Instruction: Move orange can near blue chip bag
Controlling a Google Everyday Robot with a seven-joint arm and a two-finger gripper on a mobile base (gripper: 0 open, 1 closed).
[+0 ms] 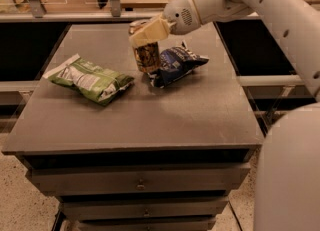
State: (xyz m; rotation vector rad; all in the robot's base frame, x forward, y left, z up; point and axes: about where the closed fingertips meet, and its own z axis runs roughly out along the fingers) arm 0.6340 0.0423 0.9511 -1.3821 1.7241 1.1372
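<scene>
The orange can [147,55] is held upright above the middle of the grey table, its right side touching or almost touching the left edge of the blue chip bag [176,64]. The bag lies flat and wrinkled, just right of the can. My gripper [145,34] comes in from the upper right and sits over the can's top, its pale fingers [150,30] around the upper part of the can. The can's silver rim shows just behind the fingers.
A larger green-and-white chip bag [91,79] lies on the left half of the table [150,120]. My white arm fills the right edge of the view. A shelf rail with posts runs behind the table. Drawers sit under the tabletop.
</scene>
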